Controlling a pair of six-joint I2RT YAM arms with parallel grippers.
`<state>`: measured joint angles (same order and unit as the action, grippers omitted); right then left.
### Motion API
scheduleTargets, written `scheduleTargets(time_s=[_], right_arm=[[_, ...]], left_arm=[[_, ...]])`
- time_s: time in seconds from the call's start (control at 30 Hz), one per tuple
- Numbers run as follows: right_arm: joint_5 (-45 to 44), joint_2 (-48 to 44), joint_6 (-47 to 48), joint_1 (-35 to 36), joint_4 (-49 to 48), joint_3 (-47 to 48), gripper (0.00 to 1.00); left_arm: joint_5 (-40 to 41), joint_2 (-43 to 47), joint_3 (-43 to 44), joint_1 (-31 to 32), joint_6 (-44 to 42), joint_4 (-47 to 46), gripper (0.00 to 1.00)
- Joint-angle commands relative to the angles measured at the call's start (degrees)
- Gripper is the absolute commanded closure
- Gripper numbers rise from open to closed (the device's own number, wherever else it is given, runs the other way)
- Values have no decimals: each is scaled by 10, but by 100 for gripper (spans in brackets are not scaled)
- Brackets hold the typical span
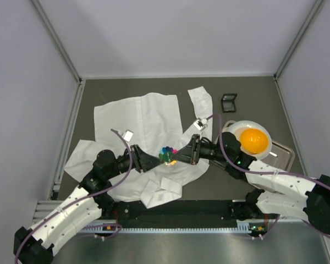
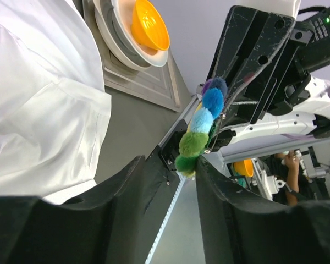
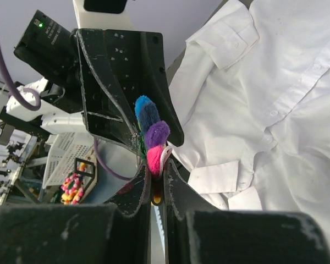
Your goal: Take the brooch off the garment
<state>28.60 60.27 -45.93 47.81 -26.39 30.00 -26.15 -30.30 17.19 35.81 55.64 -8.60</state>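
Observation:
The brooch (image 1: 166,153), a small round pin with many-coloured fluffy petals, hangs between the two grippers above the lower part of the garment (image 1: 137,118), a large creased white shirt spread on the table. My right gripper (image 3: 157,168) is shut on the brooch (image 3: 151,132), its jaws pinching the pink petal and a white loop. My left gripper (image 2: 170,162) faces it with open jaws. The green end of the brooch (image 2: 201,129) rests against the tip of one of its fingers (image 2: 204,168). No cloth shows around the brooch in either wrist view. The garment (image 2: 38,110) (image 3: 275,99) lies off to the side.
An orange bowl (image 1: 253,140) sits on a white plate on a grey tray (image 1: 283,151) at the right. A small black box (image 1: 229,100) lies at the back right. Enclosure walls ring the table.

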Motion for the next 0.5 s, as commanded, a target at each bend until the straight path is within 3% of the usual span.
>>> scheduleTargets(time_s=[0.0, 0.13, 0.27, 0.4, 0.43, 0.47], right_arm=[[44, -2, 13, -2, -13, 13, 100], [66, 13, 5, -2, -18, 19, 100], [79, 24, 3, -2, -23, 22, 100], [64, 14, 49, -1, 33, 40, 100], [59, 11, 65, -1, 53, 45, 100], [49, 6, 81, -1, 71, 52, 100]], left_arm=[[4, -2, 28, 0, 4, -28, 58], [-4, -2, 22, 0, 15, -38, 70], [-14, -8, 24, 0, 21, -50, 74], [-8, -9, 31, 0, 17, -27, 59], [-7, -9, 31, 0, 16, -22, 48], [-5, -8, 32, 0, 15, -17, 45]])
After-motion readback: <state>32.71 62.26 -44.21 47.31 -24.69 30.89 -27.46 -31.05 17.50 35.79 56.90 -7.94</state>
